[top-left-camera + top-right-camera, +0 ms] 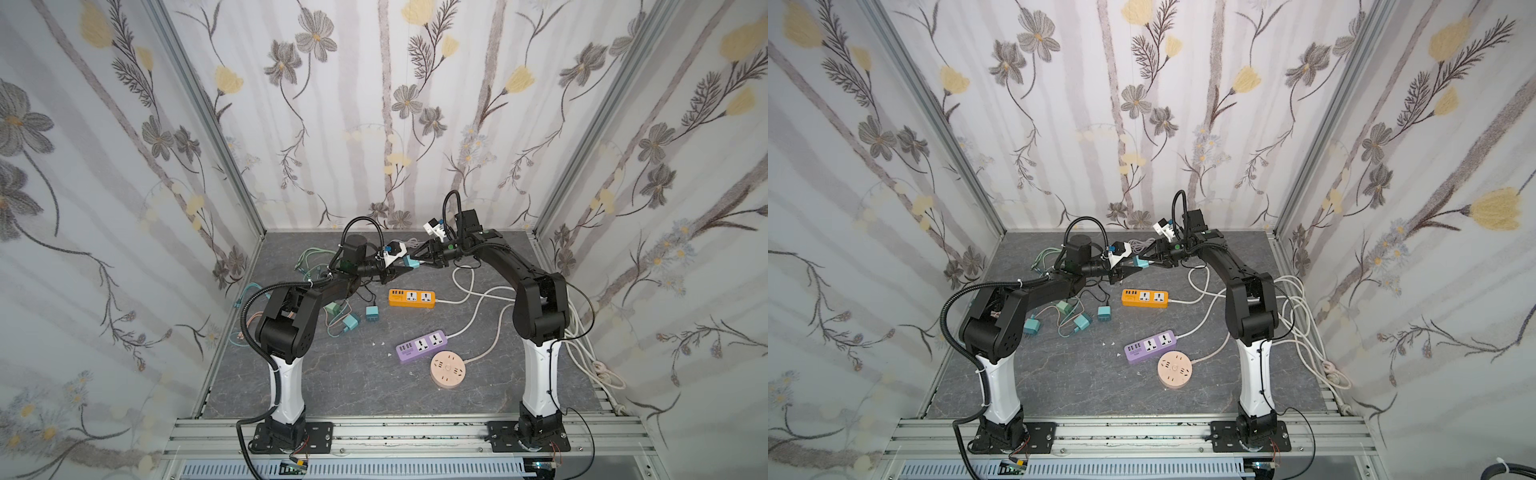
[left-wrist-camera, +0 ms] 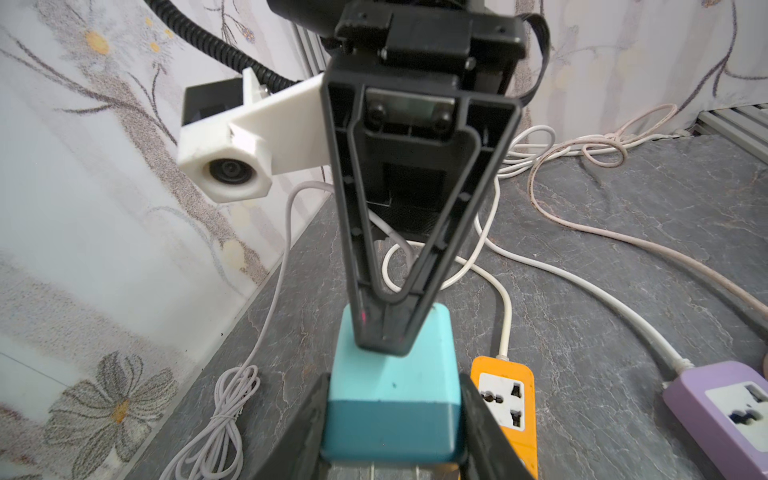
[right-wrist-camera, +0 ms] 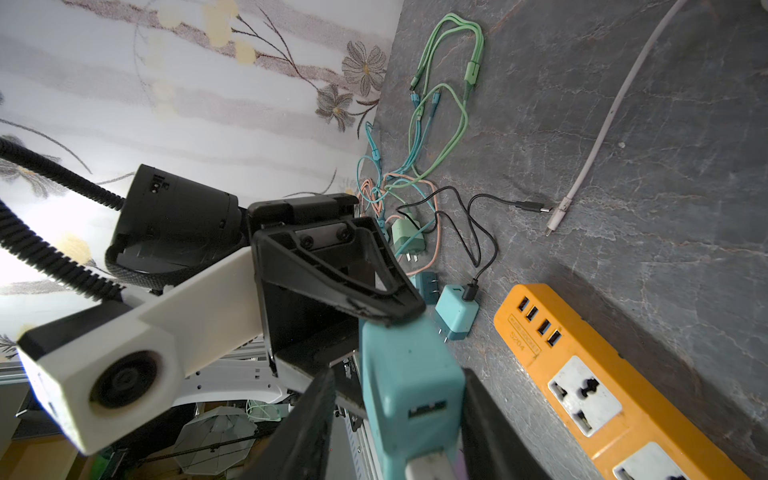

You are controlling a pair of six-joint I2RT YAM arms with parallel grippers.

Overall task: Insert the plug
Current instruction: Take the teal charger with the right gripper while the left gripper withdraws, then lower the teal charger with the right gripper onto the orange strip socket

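Teal plug (image 1: 411,262) hangs in the air above the table (image 1: 332,374), caught between the two hands where their tips meet. The left hand (image 2: 392,436) pinches it: in the left wrist view the plug (image 2: 395,399) fills the space between the two black fingers (image 2: 299,428), both pressed against its sides. The right hand (image 3: 399,415) comes at it from the opposite side, and in that arm's wrist view the plug (image 3: 411,386) sits between its fingers (image 3: 486,415), touching one, with a thin gap showing at the other. This hand does not have a firm hold yet. In both top views the two hands (image 1: 405,269) (image 1: 417,259) point tip to tip. Below them, just nearer the robot's bases, the orange power strip (image 1: 412,298) lies flat on the table, its sockets facing up.
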